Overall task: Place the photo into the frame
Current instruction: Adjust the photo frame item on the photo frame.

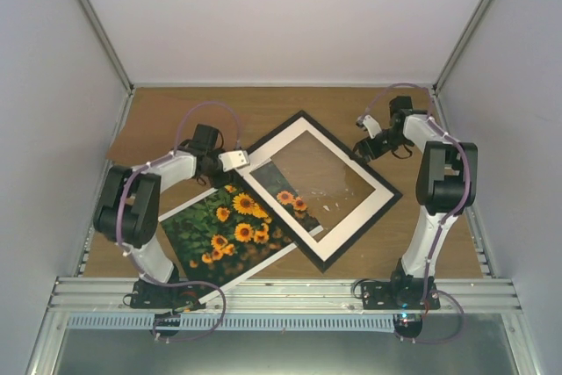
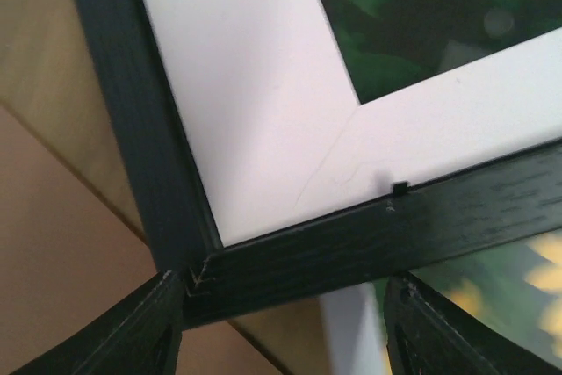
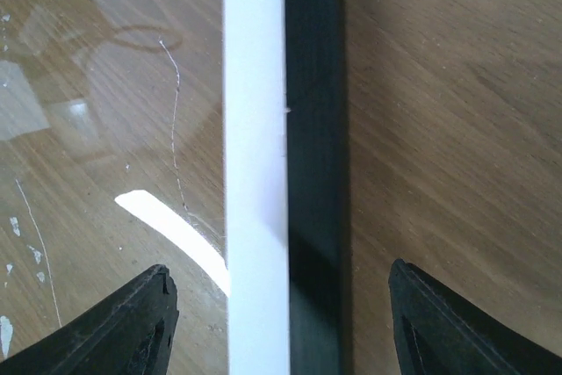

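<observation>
Photo (image 1: 230,233), sunflower paper print: lower left of top view on worktop (image 1: 176,116), right end under black frame (image 1: 361,228); likely light, floppy, crease-prone, best pinched by free border; left end effector (image 2: 285,313) and right end effector (image 3: 281,305) open astride frame rails.

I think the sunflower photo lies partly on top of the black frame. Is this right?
Not quite. The photo lies partly under the frame, not on top of it. The top view shows it: the frame's lower-left edge crosses over the photo.
</observation>
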`<state>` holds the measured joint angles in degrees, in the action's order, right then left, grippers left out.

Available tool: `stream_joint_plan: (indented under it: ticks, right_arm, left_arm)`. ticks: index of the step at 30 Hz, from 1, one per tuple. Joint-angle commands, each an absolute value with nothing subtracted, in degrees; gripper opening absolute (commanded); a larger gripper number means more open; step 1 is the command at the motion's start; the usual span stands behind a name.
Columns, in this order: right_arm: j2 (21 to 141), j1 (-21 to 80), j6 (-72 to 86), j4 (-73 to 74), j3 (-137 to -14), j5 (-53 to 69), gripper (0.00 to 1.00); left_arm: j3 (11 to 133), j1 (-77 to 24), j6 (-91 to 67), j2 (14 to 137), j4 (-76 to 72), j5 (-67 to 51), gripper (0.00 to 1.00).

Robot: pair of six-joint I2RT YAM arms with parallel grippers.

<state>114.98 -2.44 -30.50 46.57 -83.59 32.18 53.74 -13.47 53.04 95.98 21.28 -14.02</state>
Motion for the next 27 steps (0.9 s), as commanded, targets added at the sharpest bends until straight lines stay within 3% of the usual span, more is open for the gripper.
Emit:
stream_joint_plan:
  ticks: [1, 6, 17, 27]
  right_arm:
    - [115.6, -4.1, -29.8, 48.6, -83.4, 34.5, 0.67]
    - [114.8, -5.8, -28.6, 48.5, -83.0, 34.1, 0.67]
    - [112.1, -8.1, -16.1, 39.3, -83.1, 28.2, 0.67]
    - [115.9, -9.3, -13.8, 42.0, -82.3, 34.1, 0.69]
  left_arm:
    - [58.3, -13.8, 50.4, 101.7, 14.1, -11.8, 0.63]
    - [64.1, -14.3, 49.5, 107.8, 12.2, -12.4, 0.63]
    - [89.3, -14.1, 42.6, 124.5, 19.4, -13.3, 0.64]
    - [89.7, -8.1, 32.5, 116.2, 33.0, -27.7, 0.64]
